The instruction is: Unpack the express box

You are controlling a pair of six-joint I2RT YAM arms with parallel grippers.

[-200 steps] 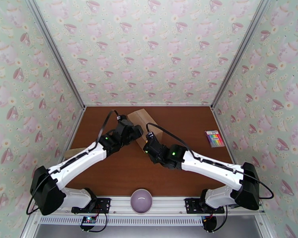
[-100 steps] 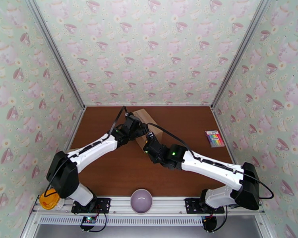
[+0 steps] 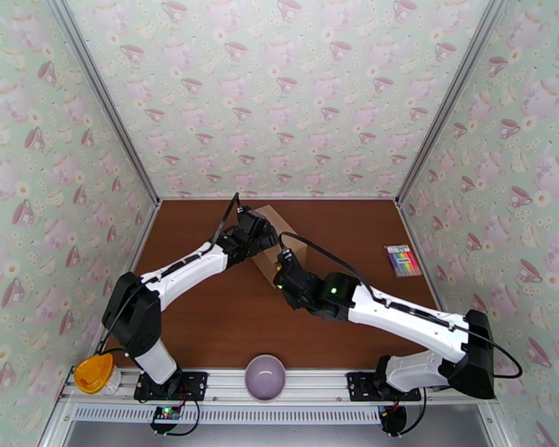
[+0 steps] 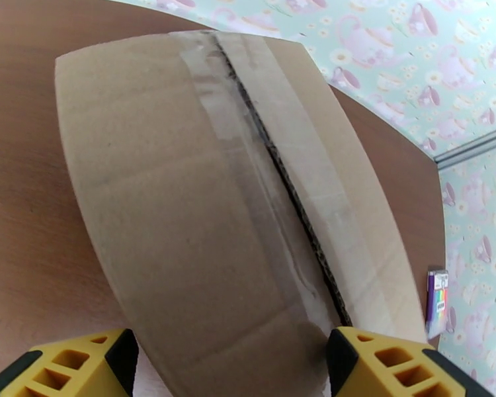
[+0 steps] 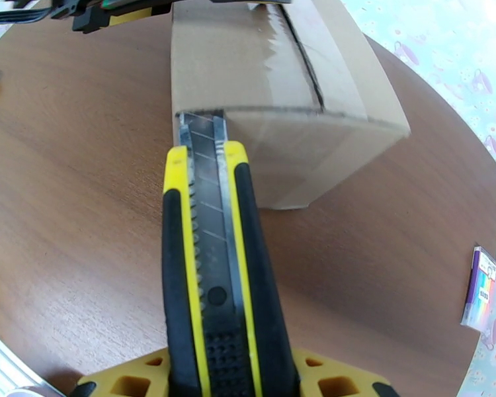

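Note:
The express box point(image 3: 281, 223), a plain brown carton with a taped top seam, lies closed at mid-table. My left gripper point(image 3: 260, 234) hovers at its left side, open. In the left wrist view the box point(image 4: 202, 193) runs away from the camera, part of it lying between the yellow fingertips point(image 4: 69, 365). My right gripper point(image 3: 283, 276) is shut on a yellow-and-black utility knife point(image 5: 215, 259). The knife's blade tip point(image 5: 198, 122) sits at the top edge of the box point(image 5: 274, 67), left of the tape seam.
A pack of coloured markers point(image 3: 402, 260) lies at the right side of the table. A lilac bowl point(image 3: 265, 377) sits on the rail between the arm bases. An orange object point(image 3: 93, 372) rests at the front left corner.
The left arm has stretched forward and swung right, carrying its gripper over the box and uncovering the orange object. The right arm with the knife has crept slightly to the right.

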